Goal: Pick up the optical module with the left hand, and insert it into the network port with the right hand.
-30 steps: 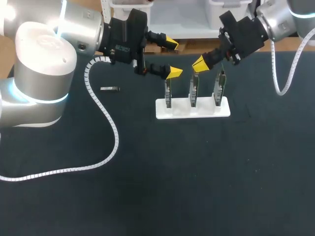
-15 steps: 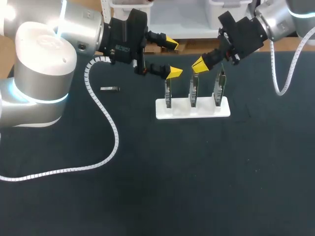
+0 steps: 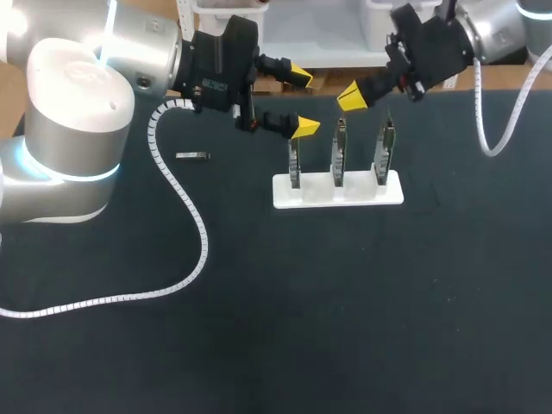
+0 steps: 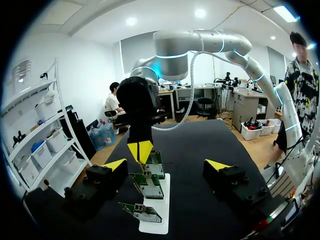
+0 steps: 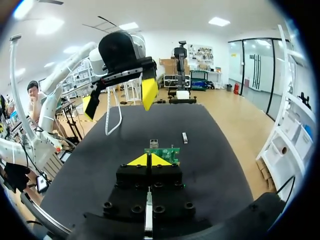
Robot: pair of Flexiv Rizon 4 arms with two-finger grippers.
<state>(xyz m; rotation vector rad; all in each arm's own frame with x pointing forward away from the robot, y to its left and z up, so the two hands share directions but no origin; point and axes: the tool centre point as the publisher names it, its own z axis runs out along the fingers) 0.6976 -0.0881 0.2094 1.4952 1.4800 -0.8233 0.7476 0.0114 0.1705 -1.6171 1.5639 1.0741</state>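
A white stand (image 3: 338, 194) sits on the black table (image 3: 345, 328). It holds three green boards (image 3: 340, 151), each standing upright in a row. The left gripper (image 3: 302, 101) hangs beside the stand's left end with its fingers spread wide and nothing between them. The right gripper (image 3: 349, 97) hovers just above the boards, near the middle one, its yellow tips pressed together and empty. The small module (image 3: 192, 156) lies flat on the table, well apart from the stand, on the left arm's side.

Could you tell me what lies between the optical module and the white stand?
Only bare table separates optical module and white stand, seen in the head view.
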